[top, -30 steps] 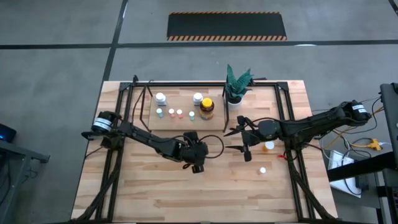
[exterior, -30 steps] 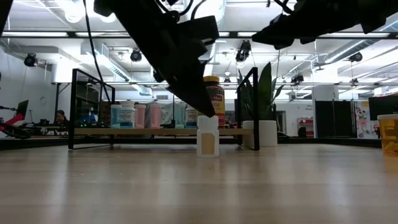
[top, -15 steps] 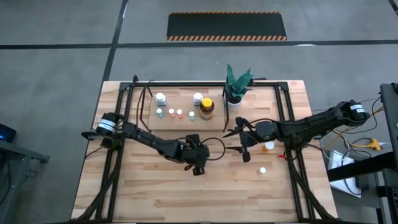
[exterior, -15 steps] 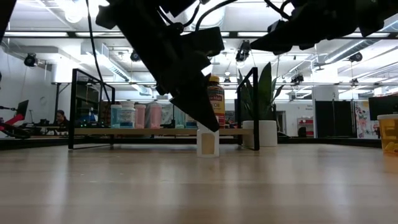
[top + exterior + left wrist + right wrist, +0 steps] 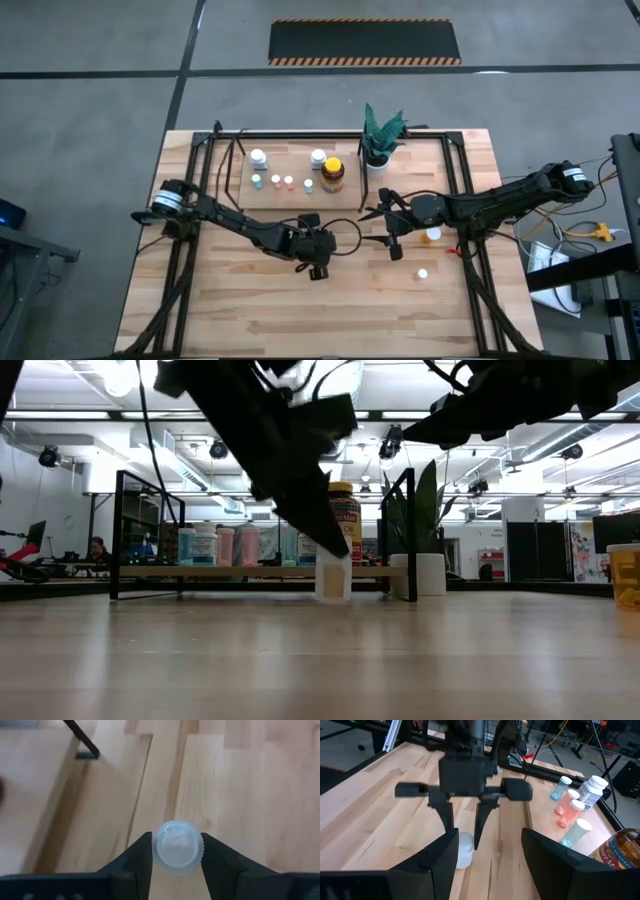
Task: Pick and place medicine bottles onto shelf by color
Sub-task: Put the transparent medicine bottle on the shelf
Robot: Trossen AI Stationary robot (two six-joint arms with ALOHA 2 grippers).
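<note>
Two fingers of the left gripper (image 5: pixel 176 851) clamp a white-capped bottle (image 5: pixel 177 845) near the shelf (image 5: pixel 290 195) — right gripper (image 5: pixel 490 862) empty, jaws apart.

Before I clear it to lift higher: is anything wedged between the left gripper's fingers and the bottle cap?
Nothing. In the left wrist view the left gripper has both fingers right against the white-capped bottle; only bare table lies around them.

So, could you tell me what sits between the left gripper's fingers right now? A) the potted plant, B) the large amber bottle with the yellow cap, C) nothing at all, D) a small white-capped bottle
D: the left wrist view shows the left gripper with its fingers against both sides of a small white-capped bottle just lifted off the tabletop.
</note>
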